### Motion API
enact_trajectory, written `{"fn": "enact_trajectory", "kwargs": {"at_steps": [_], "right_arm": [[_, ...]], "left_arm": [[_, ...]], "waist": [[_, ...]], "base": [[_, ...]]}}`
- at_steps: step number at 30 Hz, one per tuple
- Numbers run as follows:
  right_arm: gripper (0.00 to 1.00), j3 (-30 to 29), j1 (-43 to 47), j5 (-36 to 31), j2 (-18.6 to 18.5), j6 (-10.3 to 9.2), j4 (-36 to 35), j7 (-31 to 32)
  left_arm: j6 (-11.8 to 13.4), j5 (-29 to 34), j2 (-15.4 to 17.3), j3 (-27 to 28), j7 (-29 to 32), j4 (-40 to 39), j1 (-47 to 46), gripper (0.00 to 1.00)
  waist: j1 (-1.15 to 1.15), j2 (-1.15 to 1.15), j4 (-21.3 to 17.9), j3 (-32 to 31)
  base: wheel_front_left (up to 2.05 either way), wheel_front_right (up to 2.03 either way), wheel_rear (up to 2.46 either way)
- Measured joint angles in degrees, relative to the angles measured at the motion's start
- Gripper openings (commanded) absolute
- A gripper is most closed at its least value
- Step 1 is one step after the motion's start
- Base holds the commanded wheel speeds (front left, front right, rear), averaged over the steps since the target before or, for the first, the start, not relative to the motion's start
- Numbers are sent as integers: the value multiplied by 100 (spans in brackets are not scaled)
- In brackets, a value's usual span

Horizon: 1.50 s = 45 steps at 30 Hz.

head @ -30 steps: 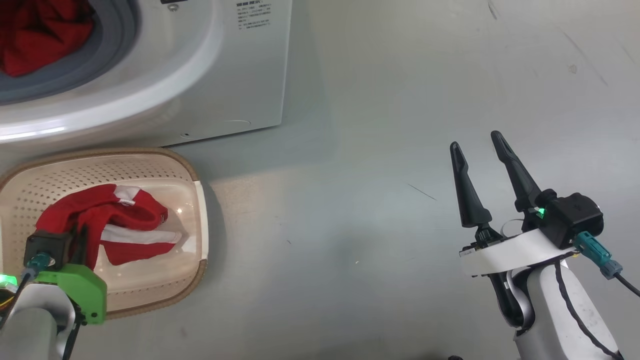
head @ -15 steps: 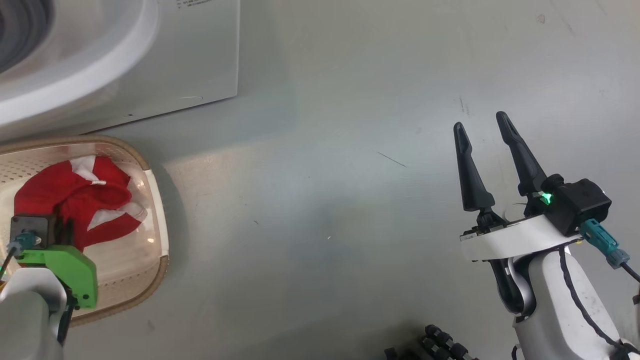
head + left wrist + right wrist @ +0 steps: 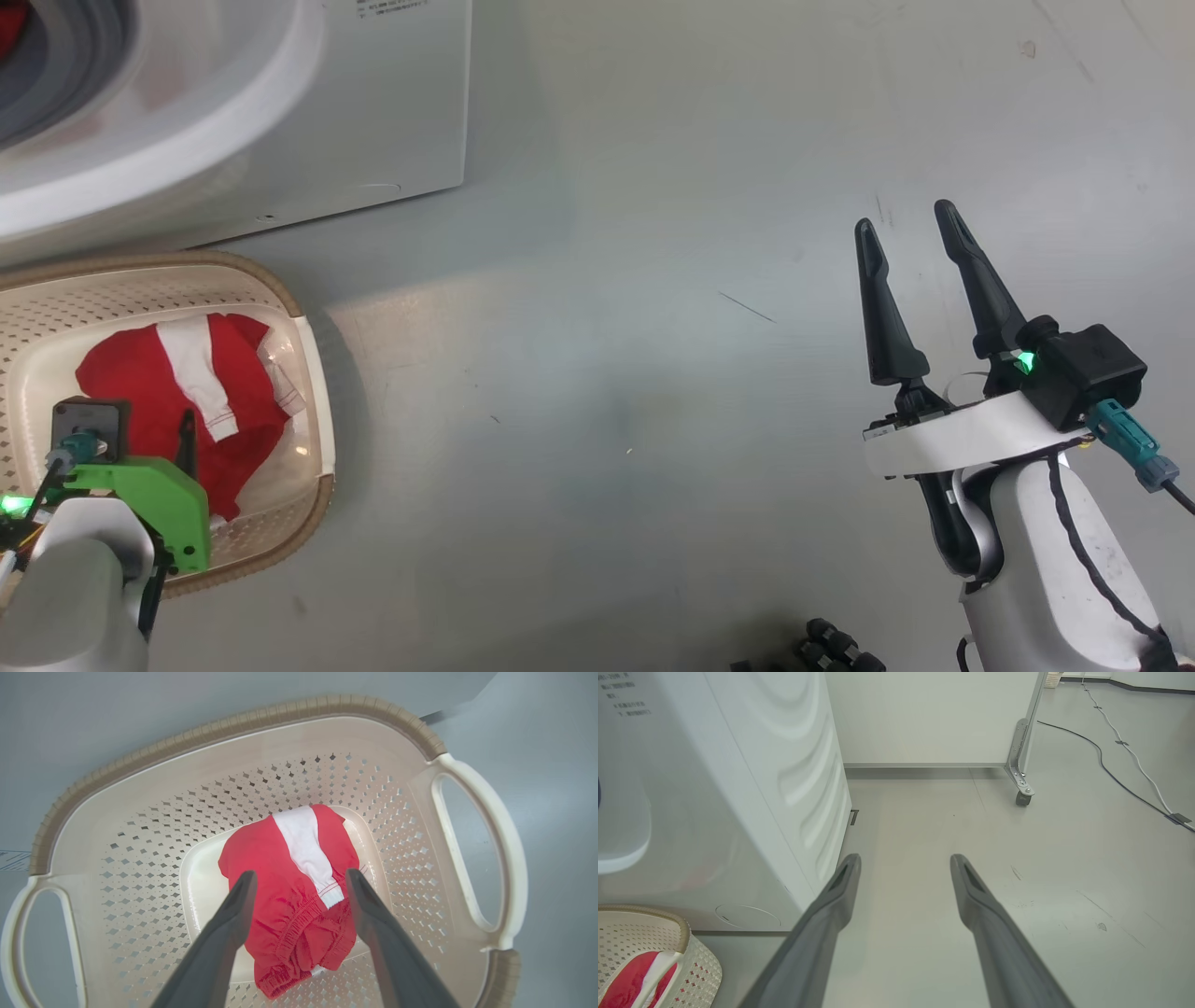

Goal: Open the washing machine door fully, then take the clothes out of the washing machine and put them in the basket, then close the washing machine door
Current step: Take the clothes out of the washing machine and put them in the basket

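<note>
Hovering over the basket (image 3: 187,261) at the head view's lower left, the left hand (image 3: 300,873) stands spread wide above the clothes (image 3: 275,858) lying inside; the right hand (image 3: 904,217), lower right, gapes empty.

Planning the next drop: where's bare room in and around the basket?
Free: in the basket, the perforated bottom between the clothes and either handle loop; the wide floor between basket, washing machine and right gripper. Crowded: basket centre, where the clothes lie under the open left gripper.
</note>
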Motion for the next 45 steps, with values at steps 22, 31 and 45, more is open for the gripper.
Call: {"fn": "enact_trajectory", "kwargs": {"at_steps": [22,31,45], "right_arm": [[100,-403,-36,-30,-119,10,360,0],[100,-524,270,-29,-177,18,482,0],[100,-524,739,18,-149,63,553,0]], "left_arm": [[-83,131,-409,-299,-597,-96,-76,100],[-121,20,-622,-222,-611,-716,-5,100],[-126,-76,-667,91,-611,-1857,942,100]], "waist": [[0,0,791,-1124],[0,0,1230,-1674],[0,0,1791,-2571]], "base": [[0,0,0],[0,0,0],[0,0,0]]}}
